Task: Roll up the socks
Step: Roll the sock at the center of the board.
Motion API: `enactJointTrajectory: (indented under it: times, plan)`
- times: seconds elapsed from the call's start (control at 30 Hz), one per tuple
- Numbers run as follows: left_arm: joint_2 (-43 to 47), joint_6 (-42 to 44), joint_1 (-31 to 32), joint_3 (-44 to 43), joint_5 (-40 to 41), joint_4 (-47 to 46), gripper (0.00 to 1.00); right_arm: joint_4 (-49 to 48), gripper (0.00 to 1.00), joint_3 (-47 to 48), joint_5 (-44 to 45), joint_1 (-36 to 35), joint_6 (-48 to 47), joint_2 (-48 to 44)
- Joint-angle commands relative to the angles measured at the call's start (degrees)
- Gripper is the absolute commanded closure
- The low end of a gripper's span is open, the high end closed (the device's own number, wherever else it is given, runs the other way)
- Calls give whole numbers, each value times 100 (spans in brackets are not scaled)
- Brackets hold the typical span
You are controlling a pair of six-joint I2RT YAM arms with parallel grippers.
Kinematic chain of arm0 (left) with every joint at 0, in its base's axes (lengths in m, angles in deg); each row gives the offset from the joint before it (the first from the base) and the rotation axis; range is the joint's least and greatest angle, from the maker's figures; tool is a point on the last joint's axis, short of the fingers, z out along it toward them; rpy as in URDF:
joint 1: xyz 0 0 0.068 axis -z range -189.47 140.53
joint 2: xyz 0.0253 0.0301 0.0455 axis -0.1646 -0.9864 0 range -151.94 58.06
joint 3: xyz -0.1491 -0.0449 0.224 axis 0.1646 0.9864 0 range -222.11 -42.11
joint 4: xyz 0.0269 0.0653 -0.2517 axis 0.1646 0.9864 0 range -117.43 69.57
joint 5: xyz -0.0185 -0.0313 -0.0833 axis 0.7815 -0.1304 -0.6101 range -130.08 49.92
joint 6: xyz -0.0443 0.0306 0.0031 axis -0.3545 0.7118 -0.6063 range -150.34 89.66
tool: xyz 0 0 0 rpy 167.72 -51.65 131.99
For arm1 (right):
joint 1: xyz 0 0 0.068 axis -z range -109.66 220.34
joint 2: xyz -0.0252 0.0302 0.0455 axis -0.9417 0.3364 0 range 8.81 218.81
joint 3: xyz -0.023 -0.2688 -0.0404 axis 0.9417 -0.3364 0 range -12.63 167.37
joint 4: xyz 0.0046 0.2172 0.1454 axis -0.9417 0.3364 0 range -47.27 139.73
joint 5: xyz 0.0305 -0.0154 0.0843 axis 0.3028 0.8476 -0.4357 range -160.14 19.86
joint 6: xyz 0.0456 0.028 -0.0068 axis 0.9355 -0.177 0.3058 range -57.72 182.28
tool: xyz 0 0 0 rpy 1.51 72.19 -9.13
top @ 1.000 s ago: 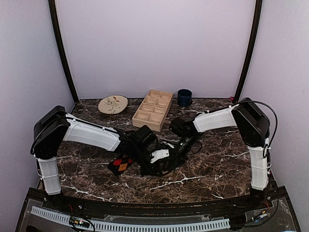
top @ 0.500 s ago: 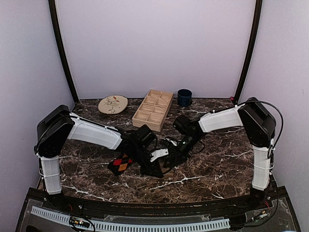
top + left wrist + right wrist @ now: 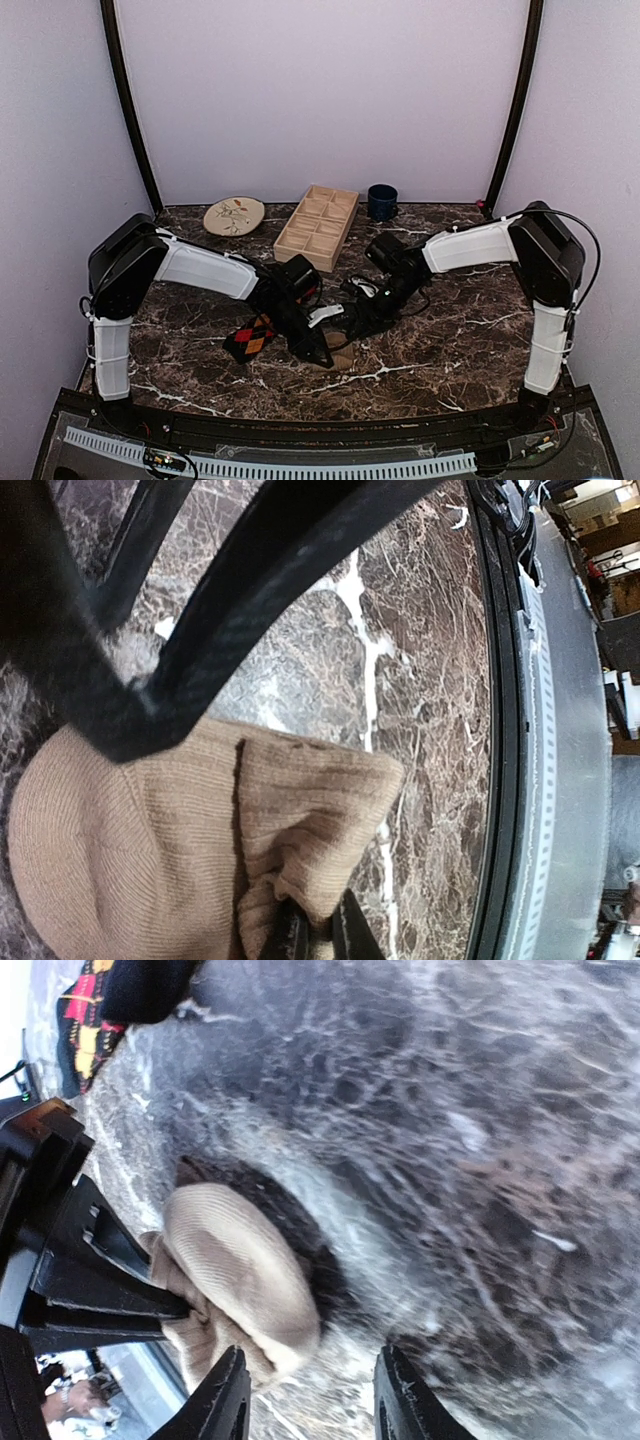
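Note:
A rolled tan sock [image 3: 150, 840] lies on the dark marble table; it shows as a small tan patch in the top view [image 3: 343, 362]. My left gripper [image 3: 312, 935] is shut on a fold at the sock's edge, low near the table's front [image 3: 322, 352]. My right gripper [image 3: 312, 1355] is open and empty, its fingers [image 3: 222, 1400] just beside the tan roll [image 3: 235, 1270], and it sits right of the left one in the top view [image 3: 352, 316]. A black argyle sock [image 3: 250, 338] with red and yellow diamonds lies left of the left gripper and shows in the right wrist view [image 3: 95, 1000].
A wooden compartment box [image 3: 317, 225], a patterned plate [image 3: 234, 215] and a dark blue mug [image 3: 381, 201] stand along the back of the table. The table's black front rim [image 3: 500, 780] runs close to the tan sock.
My right gripper has pulled back up and to the right, away from the left gripper. My left gripper has stayed nearly in place, and the tan sock now shows beside it.

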Motion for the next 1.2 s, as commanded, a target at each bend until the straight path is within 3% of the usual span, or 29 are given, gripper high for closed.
enactJointTrajectory:
  times: [0.0, 0.33, 0.57, 0.87, 1.17]
  plan:
    - [-432, -46, -168, -185, 88, 931, 98, -80, 58, -274, 444, 12, -192, -496]
    - [-996, 60, -470, -954, -720, 1854, 98, -911, 58, -1455, 1631, -114, -194, -1745]
    - [-1295, 199, -623, -1443, -1086, 2552, 99, -1108, 58, -1673, 2728, -832, -567, -2338]
    - [-1508, 167, -738, -1829, -1451, 3025, 100, -1366, 58, -1732, 3987, -1814, -1109, -2750]
    - [-1708, -5, -902, -2063, -2127, 3062, 100, -1347, 58, -1528, 4701, -2710, -1478, -2427]
